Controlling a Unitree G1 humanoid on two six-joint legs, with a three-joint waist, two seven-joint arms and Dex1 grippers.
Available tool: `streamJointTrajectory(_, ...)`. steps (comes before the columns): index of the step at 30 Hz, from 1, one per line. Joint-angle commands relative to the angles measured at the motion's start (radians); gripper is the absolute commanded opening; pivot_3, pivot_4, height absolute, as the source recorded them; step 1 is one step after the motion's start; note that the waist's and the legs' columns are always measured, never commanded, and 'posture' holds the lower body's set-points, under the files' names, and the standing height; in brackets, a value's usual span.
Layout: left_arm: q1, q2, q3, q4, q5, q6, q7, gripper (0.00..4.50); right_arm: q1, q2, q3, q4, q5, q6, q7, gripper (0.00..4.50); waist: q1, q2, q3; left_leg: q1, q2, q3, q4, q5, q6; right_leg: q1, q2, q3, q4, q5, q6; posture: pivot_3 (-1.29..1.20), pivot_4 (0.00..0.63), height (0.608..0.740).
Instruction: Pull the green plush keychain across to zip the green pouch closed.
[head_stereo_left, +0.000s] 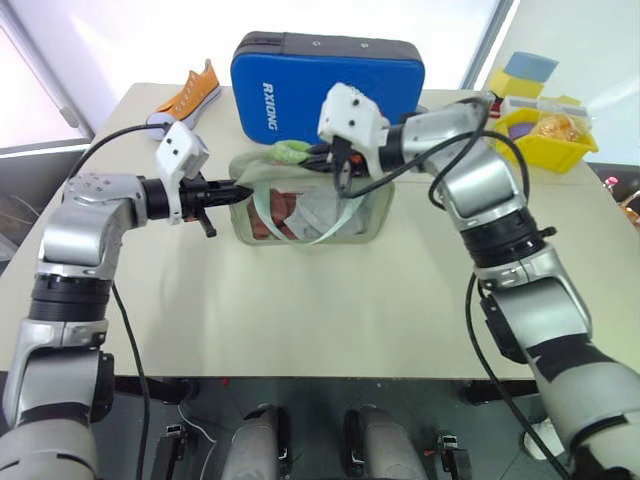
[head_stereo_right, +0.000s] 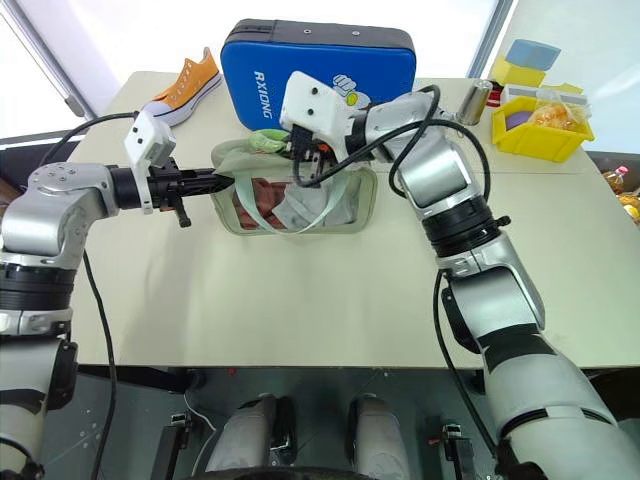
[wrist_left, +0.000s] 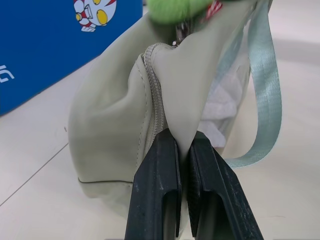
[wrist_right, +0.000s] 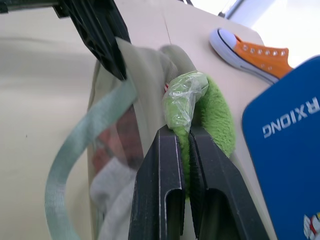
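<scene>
Now gripped: the right hand (wrist_right: 184, 145) pinches the green plush keychain (wrist_right: 210, 112) at the green pouch's (head_stereo_left: 365, 215) top, its nine o'clock end clamped by the left hand (wrist_left: 182, 150) mid-bench (head_stereo_left: 300, 310). Next, seemingly, a steady pull toward three o'clock.

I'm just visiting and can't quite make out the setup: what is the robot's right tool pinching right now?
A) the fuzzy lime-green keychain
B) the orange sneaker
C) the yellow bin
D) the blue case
A: in the right wrist view the right tool is shut on the green plush keychain at the top of the green pouch, while the left tool pinches the pouch's end.
</scene>
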Motion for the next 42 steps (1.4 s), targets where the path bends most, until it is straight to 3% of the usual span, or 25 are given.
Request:
streamJointTrajectory(1,-0.013,0.007,0.008,-0.001,0.0,-0.02,0.0,0.0,-0.052,-0.103,-0.068,0.005,-0.017,-0.01,0.005,0.07,0.001,0.0,0.0,0.0,0.0,0.0,0.0,0.0,0.0,0.0,0.0,0.0,0.0,0.0,0.0,0.0,0.15,0.74)
streamJointTrajectory(10,-0.008,0.015,0.01,0.004,0.001,-0.029,-0.004,0.0,-0.009,-0.364,-0.074,0.156,-0.165,-0.164,-0.075,0.07,-0.003,0.0,0.0,0.0,0.0,0.001,0.0,0.0,0.0,0.0,0.0,0.0,-0.001,0.0,0.0,0.0,0.15,0.74)
streamJointTrajectory(14,-0.006,0.016,0.013,0.008,0.002,-0.03,0.0,0.0,0.119,-0.44,-0.084,0.154,-0.225,-0.165,-0.157,0.07,-0.002,0.0,0.0,0.0,0.0,0.001,0.0,0.0,0.0,0.0,0.0,0.0,-0.001,0.0,0.0,0.0,0.15,0.74)
streamJointTrajectory(18,-0.001,0.011,0.01,0.008,0.003,-0.031,0.003,0.0,0.308,-0.379,-0.099,0.09,-0.188,-0.119,-0.214,0.07,-0.001,0.0,0.0,0.0,0.0,0.001,0.0,0.0,0.0,0.0,0.0,0.0,-0.001,0.0,0.0,0.0,0.15,0.74)
streamJointTrajectory(24,-0.003,0.001,-0.002,0.01,0.009,-0.035,0.004,0.0,0.512,-0.149,-0.086,-0.025,-0.115,-0.004,-0.274,0.07,-0.003,0.001,0.0,0.004,0.001,0.001,-0.001,0.0,-0.001,0.003,0.001,0.0,0.0,0.0,0.0,0.0,0.15,0.74)
streamJointTrajectory(28,-0.004,0.001,-0.009,0.009,0.013,-0.037,0.005,0.0,0.545,-0.091,-0.05,-0.02,-0.132,-0.033,-0.279,0.07,-0.003,0.0,-0.001,0.004,0.0,0.001,-0.001,0.0,0.0,0.004,0.0,0.0,-0.001,0.0,0.0,0.0,0.15,0.74)
streamJointTrajectory(33,-0.004,0.005,-0.003,0.015,0.02,-0.046,0.012,0.0,0.454,-0.137,-0.092,0.019,-0.127,-0.071,-0.245,0.07,-0.004,0.0,-0.001,0.005,0.001,0.0,-0.001,0.0,0.0,0.004,0.001,0.0,-0.001,0.0,0.0,0.0,0.15,0.74)
streamJointTrajectory(34,-0.007,0.005,0.003,0.019,0.018,-0.044,0.014,0.77,0.43,-0.153,-0.112,0.023,-0.11,-0.064,-0.224,0.34,-0.004,0.001,-0.001,0.005,0.001,0.001,-0.001,0.0,0.0,0.004,0.001,0.0,-0.001,0.0,0.0,0.0,0.15,0.74)
streamJointTrajectory(36,-0.016,0.012,0.018,0.026,0.004,-0.037,0.006,1.6,0.383,-0.202,-0.148,0.008,-0.063,-0.034,-0.15,1.06,-0.002,0.001,0.0,0.005,0.0,0.001,-0.001,0.0,0.0,0.004,0.0,0.001,-0.001,0.0,0.0,0.0,0.15,0.74)
streamJointTrajectory(42,-0.066,0.103,0.078,0.058,-0.064,0.03,-0.074,4.5,0.28,-0.358,-0.208,-0.108,0.092,0.1,0.098,4.19,-0.001,0.001,0.001,0.004,0.001,0.0,-0.001,0.0,0.0,0.003,0.001,0.0,-0.001,0.0,0.0,0.0,0.15,0.74)
